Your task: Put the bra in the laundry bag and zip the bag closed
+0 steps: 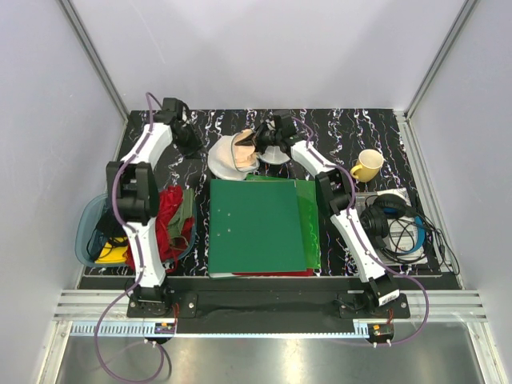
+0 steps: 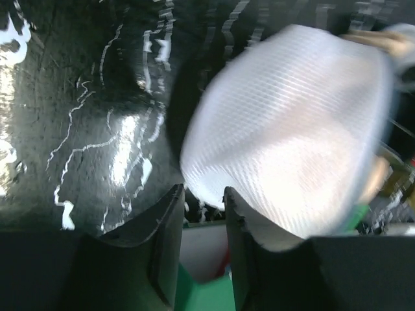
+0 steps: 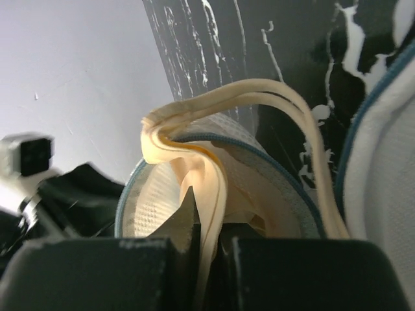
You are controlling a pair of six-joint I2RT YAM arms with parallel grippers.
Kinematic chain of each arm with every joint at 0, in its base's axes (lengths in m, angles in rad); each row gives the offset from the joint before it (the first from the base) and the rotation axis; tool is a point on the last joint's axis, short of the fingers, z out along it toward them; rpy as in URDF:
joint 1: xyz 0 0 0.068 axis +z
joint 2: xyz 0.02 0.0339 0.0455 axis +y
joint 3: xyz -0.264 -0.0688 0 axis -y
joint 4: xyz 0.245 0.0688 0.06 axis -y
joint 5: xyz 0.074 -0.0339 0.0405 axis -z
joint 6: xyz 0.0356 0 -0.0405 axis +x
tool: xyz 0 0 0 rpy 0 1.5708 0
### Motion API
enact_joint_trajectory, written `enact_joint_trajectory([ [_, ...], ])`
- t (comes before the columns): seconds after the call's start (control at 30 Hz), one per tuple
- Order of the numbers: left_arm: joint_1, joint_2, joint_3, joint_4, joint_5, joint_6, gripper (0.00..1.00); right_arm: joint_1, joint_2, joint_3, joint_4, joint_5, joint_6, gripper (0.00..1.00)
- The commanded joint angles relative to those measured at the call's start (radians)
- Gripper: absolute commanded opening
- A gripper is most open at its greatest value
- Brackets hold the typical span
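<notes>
The laundry bag (image 1: 222, 162), a round white mesh pouch, lies open at the back of the dark mat, with its lid half (image 1: 277, 157) to the right. The peach bra (image 1: 243, 147) sits partly inside it. My right gripper (image 1: 261, 145) is shut on a fold of the bra (image 3: 211, 194) at the bag's blue-grey zipper rim (image 3: 285, 173), and the straps (image 3: 279, 91) arch above. My left gripper (image 1: 192, 144) is just left of the bag. In its wrist view the left gripper (image 2: 202, 197) is open and holds nothing, and the mesh dome (image 2: 292, 129) lies beyond its fingertips.
A green folder (image 1: 256, 224) lies in front of the bag. A yellow mug (image 1: 367, 166) stands to the right, with black headphones (image 1: 392, 220) nearer. At the left, a translucent blue tub (image 1: 90, 232) holds red cloth (image 1: 170, 214). White walls enclose the mat.
</notes>
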Motion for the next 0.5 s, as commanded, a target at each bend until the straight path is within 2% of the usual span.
enact_joint_trajectory([
  [0.0,-0.029,0.154,0.111,-0.050,-0.004,-0.066,0.32,0.015,-0.081,-0.036,0.037,0.007,-0.042,0.00],
  [0.27,-0.068,0.309,0.253,-0.054,0.177,-0.098,0.30,0.024,-0.133,-0.071,0.035,-0.017,-0.062,0.00],
  [0.47,-0.090,0.303,0.226,0.023,0.230,-0.095,0.32,0.056,-0.228,-0.197,0.039,-0.016,-0.096,0.00],
])
